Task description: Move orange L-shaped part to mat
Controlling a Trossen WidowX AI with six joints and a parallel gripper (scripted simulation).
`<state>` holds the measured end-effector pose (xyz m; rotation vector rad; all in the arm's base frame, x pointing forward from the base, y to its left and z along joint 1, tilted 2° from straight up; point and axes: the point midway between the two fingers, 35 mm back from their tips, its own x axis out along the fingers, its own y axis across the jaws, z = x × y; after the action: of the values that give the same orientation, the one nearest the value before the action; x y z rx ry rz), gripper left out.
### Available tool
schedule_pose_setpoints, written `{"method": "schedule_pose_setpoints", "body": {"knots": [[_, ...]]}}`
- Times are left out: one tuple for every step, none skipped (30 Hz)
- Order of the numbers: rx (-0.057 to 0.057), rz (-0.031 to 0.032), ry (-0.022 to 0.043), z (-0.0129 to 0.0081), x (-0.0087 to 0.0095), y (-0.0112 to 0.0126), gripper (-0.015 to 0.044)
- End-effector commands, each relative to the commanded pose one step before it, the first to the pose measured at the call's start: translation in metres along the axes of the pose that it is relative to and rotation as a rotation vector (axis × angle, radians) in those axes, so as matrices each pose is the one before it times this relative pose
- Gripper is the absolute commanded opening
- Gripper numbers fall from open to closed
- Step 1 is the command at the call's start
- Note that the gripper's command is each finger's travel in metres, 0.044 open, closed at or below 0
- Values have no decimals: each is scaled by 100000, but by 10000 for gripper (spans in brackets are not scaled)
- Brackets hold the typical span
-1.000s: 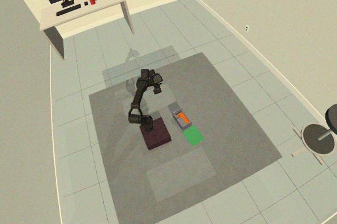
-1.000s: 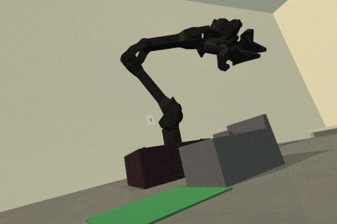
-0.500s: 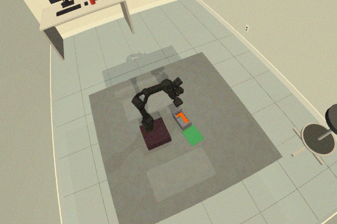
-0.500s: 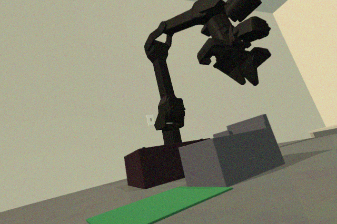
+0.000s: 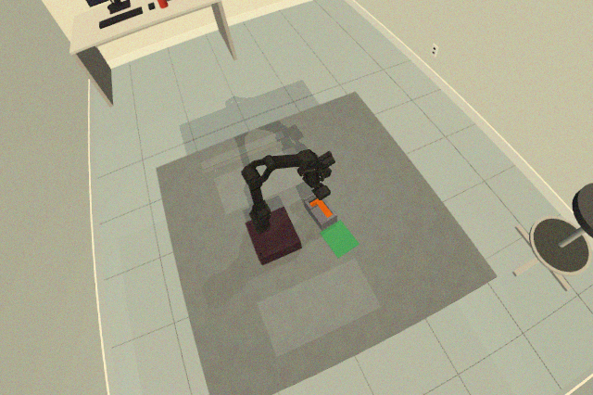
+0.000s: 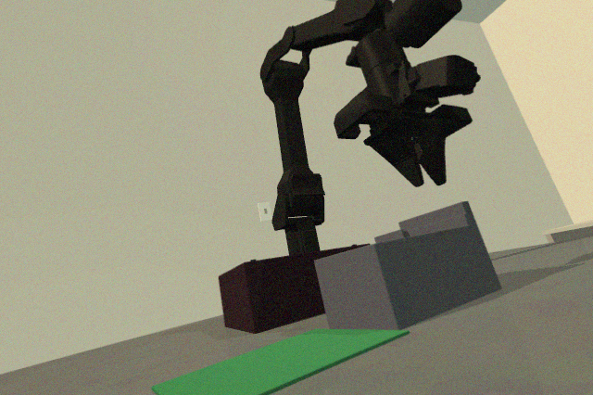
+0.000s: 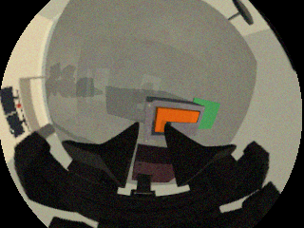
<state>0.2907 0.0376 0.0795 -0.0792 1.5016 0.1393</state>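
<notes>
The gripper [image 6: 427, 178] hung in the air above the grey tray [image 6: 407, 280], its two dark fingers drawn about halfway together with a narrow gap between them and nothing in their hold, which I took for a posture suited to pushing rather than pinching. In the overhead view, a little below and right of the frame's centre, the orange L-shaped part [image 5: 321, 207] lay sunk in its pocket, level with the tray's top as far as I could make out, its short foot toward the arm and its long bar running down-right toward the green mat [image 5: 339, 238]. The mat lay just beside the tray's lower end, presumably so the part need travel only a short way once freed. From the wrist view the part [image 7: 174, 117] showed just past the fingertips, near mid-frame, so the fingers seemed aimed at the foot. The dark red base [image 5: 283, 247] stood left of the tray. To my eye the pressing had not yet begun
</notes>
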Motion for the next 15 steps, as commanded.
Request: {"method": "schedule_pose_setpoints", "body": {"knots": [[-116, 772, 4149, -1195, 4201, 112, 180], [0, 1, 5, -42, 277, 2, 180], [0, 0, 0, 0, 0, 0, 180], [0, 0, 0, 0, 0, 0, 180], [0, 0, 0, 0, 0, 0, 180], [0, 0, 0, 2, 28, 0, 180], [0, 0, 0, 3, 53, 0, 180], [0, 0, 0, 5, 79, 0, 180], [0, 0, 0, 6, 106, 0, 180], [0, 0, 0, 7, 133, 0, 180], [0, 1, 0, 7, 157, 0, 180], [0, 1, 0, 7, 167, 0, 180], [0, 1, 0, 6, 168, 0, 180], [0, 1, 1, 5, 168, 0, 180], [0, 1, 1, 3, 167, 0, 180]]}}
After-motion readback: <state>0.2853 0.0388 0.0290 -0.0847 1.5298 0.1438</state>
